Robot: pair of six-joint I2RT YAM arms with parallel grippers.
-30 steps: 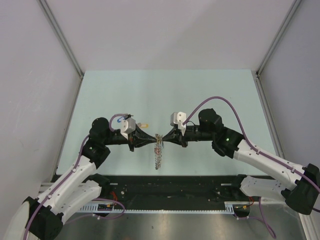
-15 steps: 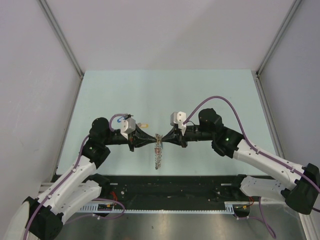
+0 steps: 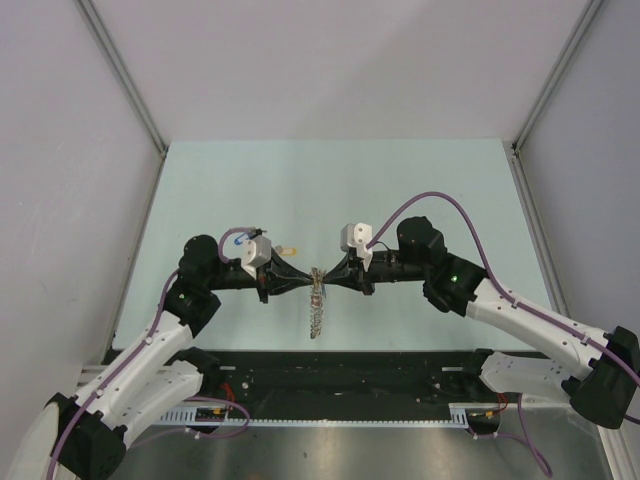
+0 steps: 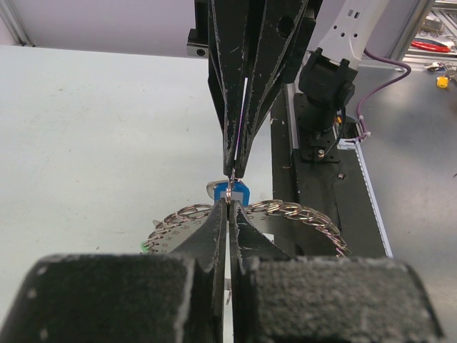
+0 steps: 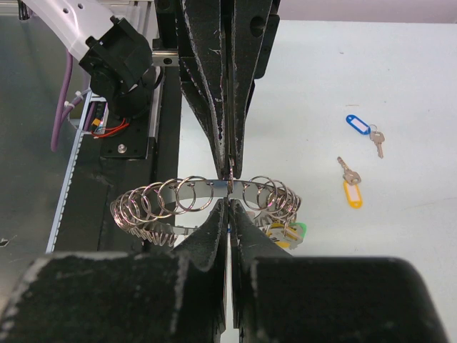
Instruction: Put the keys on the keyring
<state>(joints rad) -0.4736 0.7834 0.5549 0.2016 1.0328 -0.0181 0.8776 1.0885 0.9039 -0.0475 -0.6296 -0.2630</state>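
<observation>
From above: left gripper [image 3: 306, 283] and right gripper [image 3: 331, 280] nose to nose over the pale green table [image 3: 420, 190], both pinched shut at the top of a large grey metal keyring of coiled wire loops [image 3: 318, 312], hung edge-on below the tips, toward the table's near edge. Just behind the left wrist, a small silver key with an oblong yellow plastic tag [image 3: 287, 245], flat on the table. From the left wrist: own black fingers [image 4: 211, 229] pressed together, a mere slit between, nipping the keyring's top rim; right gripper's tips down from above, likewise closed, touching the same spot; a blue plastic tag [image 4: 237, 193] just behind that meeting point, whether gripped or merely hanging impossible to tell. From the right wrist: own fingers [image 5: 207, 229] shut, tips on the keyring's flat band; a green tag [image 5: 298, 230] and a second yellow tag [image 5: 277, 236] hanging at the ring's right side; well apart on the table, loose, a blue-tagged key [image 5: 359, 126] and the yellow-tagged key [image 5: 351, 187].
</observation>
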